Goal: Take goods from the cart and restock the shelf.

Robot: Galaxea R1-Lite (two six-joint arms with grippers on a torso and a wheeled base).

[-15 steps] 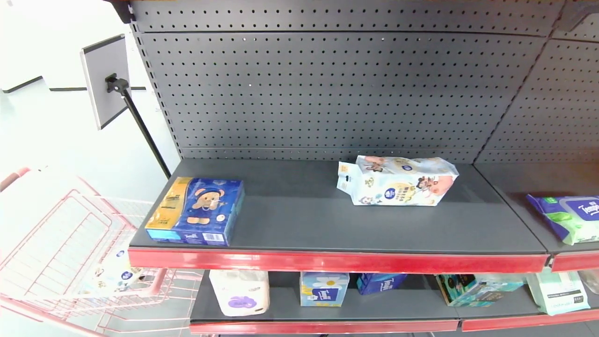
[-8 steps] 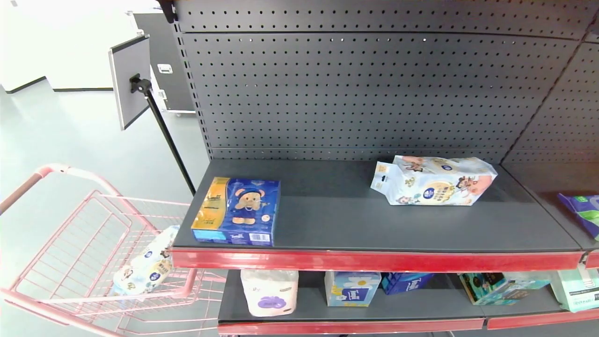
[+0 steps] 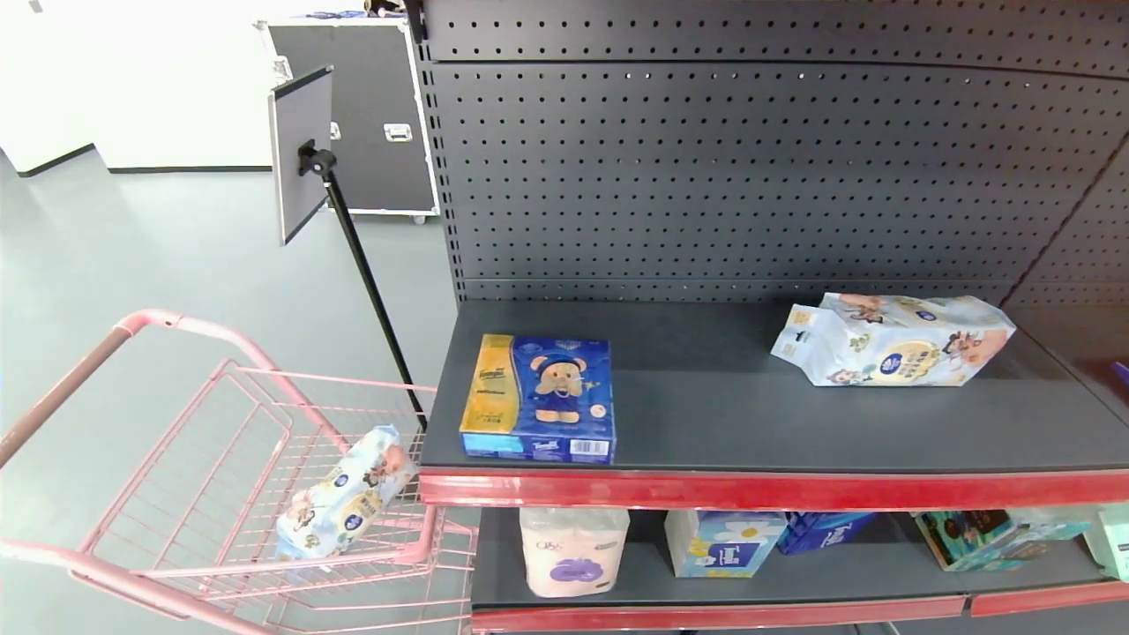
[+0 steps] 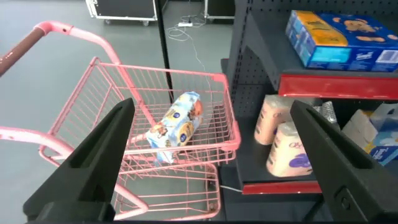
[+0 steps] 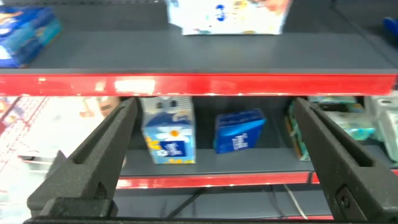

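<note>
- The soft pack (image 3: pixel 344 507) left to restock lies in the pink cart (image 3: pixel 181 322), on the left of the scene and lower than the top shelf board (image 3: pixel 750 432). It sits at the end of the basket nearest the shelf.
- Its long axis runs from near-left up to far-right, and it is tilted, with its far end propped against the cart's wire wall beside the shelf edge.
- In the left wrist view, the left gripper (image 4: pixel 211 104) has its fingers spread wide with nothing between them. The pack (image 4: pixel 177 124) lies ahead of it and lower, inside the cart's rim (image 4: pixel 161 70), roughly in line with the gap between the fingers.
- The right gripper (image 5: pixel 214 102) is also spread apart and empty. It faces the red shelf lip and the goods on the lower shelf, well away from the cart.
- I judge the left arm the nearer and better placed. It would have to come down over the rim and close across the pack's short width, which means turning to suit the slanted axis.
- On the top shelf, a blue box (image 3: pixel 540 397) sits at the near-left edge and a matching pack (image 3: pixel 891 339) lies far right. The bare board between them looks like the likely spot for the pack.
</note>
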